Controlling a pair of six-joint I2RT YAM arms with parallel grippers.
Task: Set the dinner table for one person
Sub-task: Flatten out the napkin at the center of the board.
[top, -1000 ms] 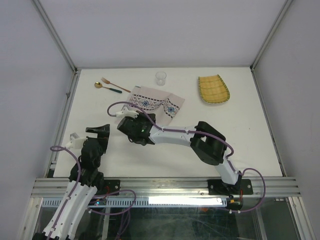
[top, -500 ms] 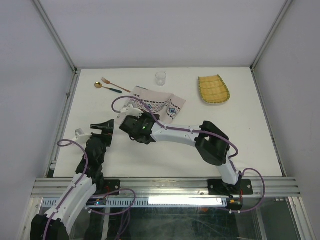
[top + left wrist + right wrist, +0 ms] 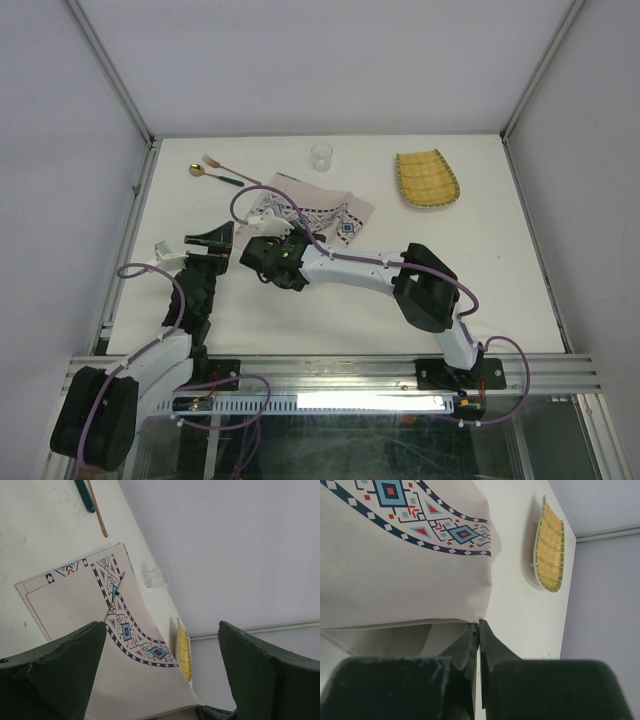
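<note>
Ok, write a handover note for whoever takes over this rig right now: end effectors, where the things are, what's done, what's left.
Left end effector: open, empty, beside the placemat.
Right end effector: shut on the placemat's edge; mat folded over itself, mid table.
Fork and spoon far left, glass far centre, plate far right.
Done: nothing set in place.
To do: flatten the mat, then place plate, cutlery, glass.
</note>
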